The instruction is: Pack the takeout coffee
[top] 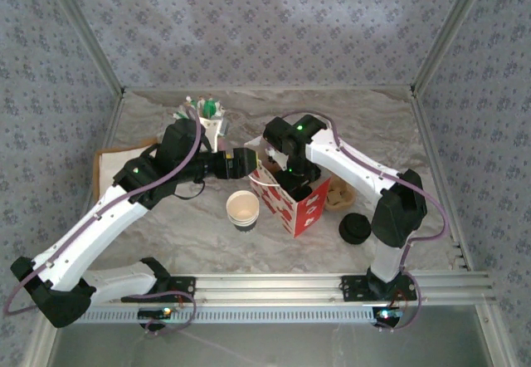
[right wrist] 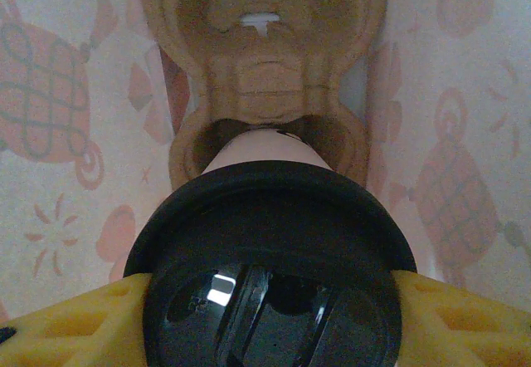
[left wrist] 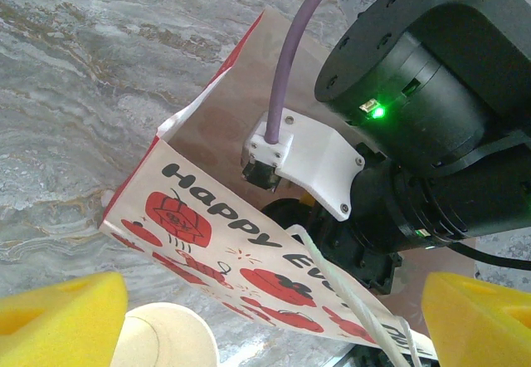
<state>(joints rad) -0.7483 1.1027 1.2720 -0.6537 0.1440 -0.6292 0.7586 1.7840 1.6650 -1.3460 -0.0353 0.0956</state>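
One red-and-white paper bag [top: 303,209] stands mouth up; the left gripper [top: 239,164], fingers spread wide and holding nothing, sits at its rim, seemingly steadying it; the right gripper [right wrist: 270,321] is down inside, pads pinching the takeout coffee [right wrist: 270,234] by its lid above a cardboard carrier [right wrist: 265,76]; the bag walls crowd close; a cup stack [top: 242,209] stands just beside the bag, loose lids [top: 354,228] further right, neither obstructing.

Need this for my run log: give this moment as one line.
right gripper: grips takeout coffee inside paper bag, over cardboard carrier | left gripper: open at bag rim
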